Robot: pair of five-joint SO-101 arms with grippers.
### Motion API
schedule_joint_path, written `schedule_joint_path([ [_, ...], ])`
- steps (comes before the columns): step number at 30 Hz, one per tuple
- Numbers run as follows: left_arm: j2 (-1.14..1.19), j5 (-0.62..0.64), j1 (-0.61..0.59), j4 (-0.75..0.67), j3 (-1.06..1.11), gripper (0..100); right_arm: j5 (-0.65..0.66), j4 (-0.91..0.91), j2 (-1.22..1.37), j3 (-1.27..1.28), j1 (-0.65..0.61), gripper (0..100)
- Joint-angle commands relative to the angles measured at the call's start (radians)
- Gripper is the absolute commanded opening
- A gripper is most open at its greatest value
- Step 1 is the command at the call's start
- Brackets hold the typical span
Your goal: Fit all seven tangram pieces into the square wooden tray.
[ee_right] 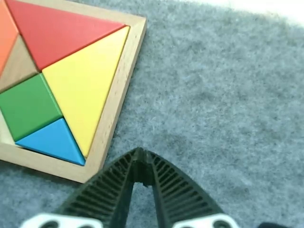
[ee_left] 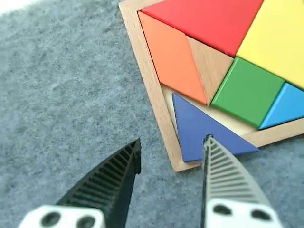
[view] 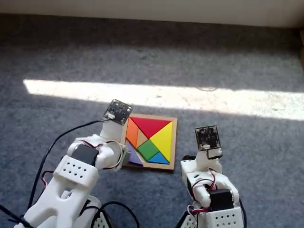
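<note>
The square wooden tray (view: 174, 142) lies on the carpet between the arms. Red (ee_left: 209, 21), yellow (ee_left: 280, 42), orange (ee_left: 171, 57), green (ee_left: 247, 88), light blue (ee_left: 287, 107) and plain wood (ee_left: 211, 69) pieces sit flat in the tray. A dark blue triangle (ee_left: 199, 130) lies askew at one corner, its edges overlapping the tray rim (ee_left: 147, 76). My left gripper (ee_left: 172, 141) is open at that corner, with one fingertip (ee_left: 207, 139) at the triangle and the other over the carpet. My right gripper (ee_right: 141, 153) is shut and holds nothing, over the carpet beside the tray's near right corner.
Grey carpet (view: 247, 142) surrounds the tray, with a bright sunlit band (view: 190, 97) behind it. A black cable (view: 52, 147) runs along the left arm. A wall base (view: 190, 12) closes the far edge.
</note>
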Motion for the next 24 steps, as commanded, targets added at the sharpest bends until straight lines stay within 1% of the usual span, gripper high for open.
schedule_joint_path([
  [1,-0.022,0.006,0.028,0.000,0.007,21,0.009,0.001,-0.012,0.116,0.012,0.5],
  [4,-0.022,0.006,0.030,-0.003,0.025,21,0.009,0.001,-0.012,0.116,0.012,0.5],
  [7,-0.022,-0.032,0.031,-0.017,0.038,21,0.009,0.001,-0.012,0.116,0.012,0.5],
  [10,-0.022,-0.040,0.035,-0.021,0.042,21,0.009,0.001,-0.012,0.116,0.012,0.5],
  [14,-0.001,-0.038,0.074,-0.029,0.042,21,0.009,0.001,-0.012,0.116,0.012,0.5],
  [18,0.137,-0.038,0.071,-0.037,-0.019,21,0.009,0.001,-0.012,0.116,0.012,0.5],
  [24,0.390,-0.037,0.070,-0.032,-0.168,21,0.009,0.001,-0.012,0.116,0.012,0.5],
])
